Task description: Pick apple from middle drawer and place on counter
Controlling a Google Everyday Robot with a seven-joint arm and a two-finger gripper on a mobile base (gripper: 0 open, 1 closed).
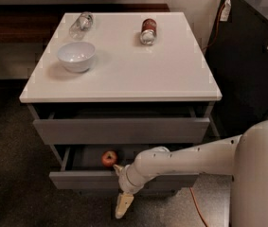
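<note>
The apple [109, 158] is small and red and lies inside the open middle drawer [81, 179], left of centre. My gripper [120, 187] is at the drawer's front edge, just right of and below the apple, and is open. One finger [123, 205] hangs down in front of the drawer front. The other tip sits next to the apple without holding it. The white counter [124, 70] tops the cabinet above.
On the counter are a white bowl [76, 56], a clear bottle lying down [81, 25] and a red-brown soda can lying down [147, 30]. The top drawer [121, 129] stands slightly pulled out above the middle one. A dark cabinet [252, 56] stands to the right, with an orange cable.
</note>
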